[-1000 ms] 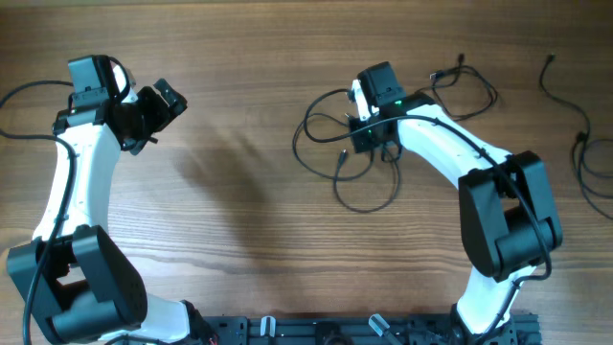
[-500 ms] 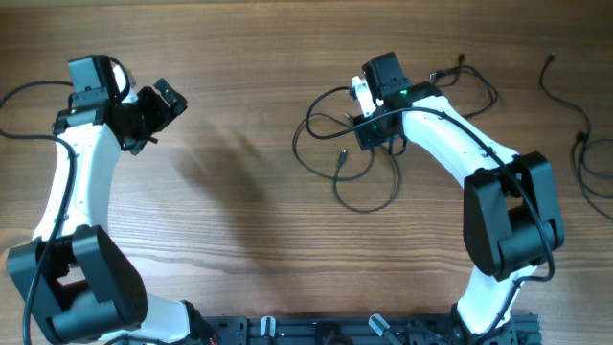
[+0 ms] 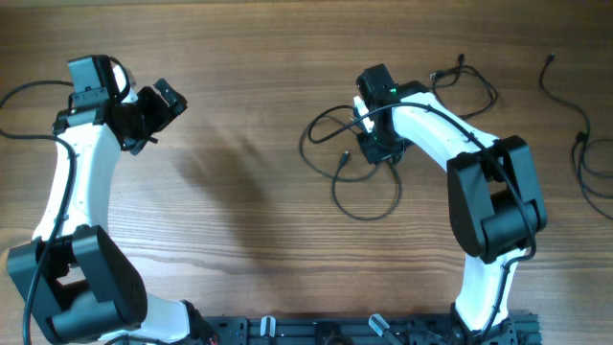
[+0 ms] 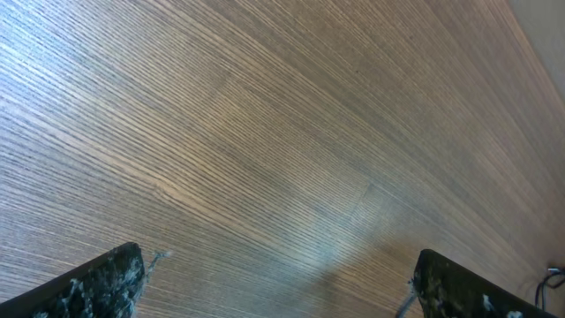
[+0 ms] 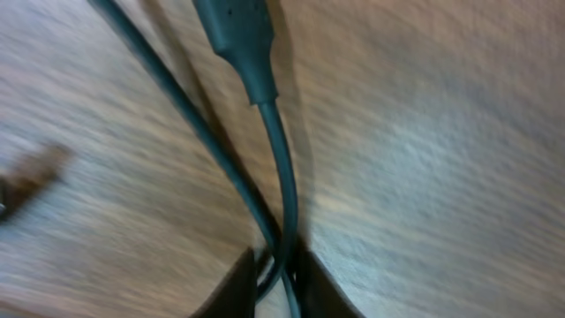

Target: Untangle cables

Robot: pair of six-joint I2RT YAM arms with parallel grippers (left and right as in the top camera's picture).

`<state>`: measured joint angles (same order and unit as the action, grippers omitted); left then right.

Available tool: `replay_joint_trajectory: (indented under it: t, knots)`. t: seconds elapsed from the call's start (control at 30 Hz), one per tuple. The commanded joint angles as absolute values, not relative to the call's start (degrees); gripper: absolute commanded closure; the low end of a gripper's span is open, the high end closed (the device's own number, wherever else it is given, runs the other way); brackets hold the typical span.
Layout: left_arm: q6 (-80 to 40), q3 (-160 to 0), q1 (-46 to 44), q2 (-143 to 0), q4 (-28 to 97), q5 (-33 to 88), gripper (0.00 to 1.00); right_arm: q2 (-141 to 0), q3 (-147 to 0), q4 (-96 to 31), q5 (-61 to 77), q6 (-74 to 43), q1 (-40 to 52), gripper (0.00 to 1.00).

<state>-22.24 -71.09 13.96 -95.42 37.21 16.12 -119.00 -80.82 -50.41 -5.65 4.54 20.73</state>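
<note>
Right gripper [image 5: 281, 281]: clamped on cables [image 5: 284, 185], 1 o'clock on table [image 3: 239, 230].
Left gripper [image 4: 282, 281]: apart, empty, 10 o'clock.
Risk: pulling both pinched strands together may tighten the tangle.

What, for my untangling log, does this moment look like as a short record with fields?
left jaws: open, empty, over bare table
right jaws: shut on cables, down in the bundle
cables: looped bundle right of centre, not yet untangled
spare strands: loose at the table's right edge
</note>
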Motion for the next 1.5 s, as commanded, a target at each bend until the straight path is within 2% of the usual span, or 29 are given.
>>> replay_joint_trajectory:
  t: [0.0, 0.2, 0.27, 0.4, 0.5, 0.67, 0.77, 0.83, 1.07, 1.2, 1.3, 1.33, 1.37, 1.47]
  knots:
    - [-22.8, -70.8, 14.2, -95.8, 37.1, 15.7, 0.00, -123.4, -78.5, -52.0, -10.7, 4.5, 20.6, 0.96]
    - [-22.8, -70.8, 14.2, -95.8, 37.1, 15.7, 0.00, -117.8, -78.5, -52.7, -10.3, 4.8, 20.5, 0.96]
    - [-22.8, -70.8, 14.2, -95.8, 37.1, 15.7, 0.00, -111.9, -78.5, -53.0, -11.6, 4.7, 20.4, 0.96]
    - [-22.8, -70.8, 14.2, -95.8, 37.1, 15.7, 0.00, -95.1, -78.5, -52.7, -22.5, 1.3, 18.5, 0.96]
    - [-22.8, -70.8, 14.2, -95.8, 37.1, 15.7, 0.00, -89.6, -78.5, -52.9, -21.9, 1.3, 16.6, 0.96]
    - [-22.8, -70.8, 14.2, -95.8, 37.1, 15.7, 0.00, -89.3, -77.7, -54.4, -22.0, 2.0, 11.8, 0.96]
    - [-22.8, -70.8, 14.2, -95.8, 37.1, 15.7, 0.00, -89.5, -76.2, -54.8, -22.0, 6.8, 8.1, 0.96]
    - [-22.8, -70.8, 14.2, -95.8, 37.1, 15.7, 0.00, -89.5, -76.1, -56.0, -23.2, 10.5, 4.6, 0.96]
    - [-22.8, -70.8, 14.2, -95.8, 37.1, 15.7, 0.00, -89.5, -76.1, -58.1, -25.4, 10.3, -9.1, 0.96]
    - [-22.8, -70.8, 14.2, -95.8, 37.1, 15.7, 0.00, -89.5, -76.1, -57.7, -15.2, 10.3, -15.0, 0.96]
    - [-22.8, -70.8, 14.2, -95.8, 37.1, 15.7, 0.00, -89.5, -76.1, -57.7, -16.8, 10.4, -15.5, 0.95]
    - [-22.8, -70.8, 14.2, -95.8, 37.1, 15.7, 0.00, -89.5, -76.1, -57.5, -16.6, 10.3, -15.5, 0.89]
    - [-22.8, -70.8, 14.2, -95.8, 37.1, 15.7, 0.00, -89.5, -76.1, -57.2, -16.3, 10.0, -15.5, 0.76]
    - [-22.8, -70.8, 14.2, -95.8, 37.1, 15.7, 0.00, -89.5, -76.1, -56.3, -13.8, 9.0, -15.5, 0.70]
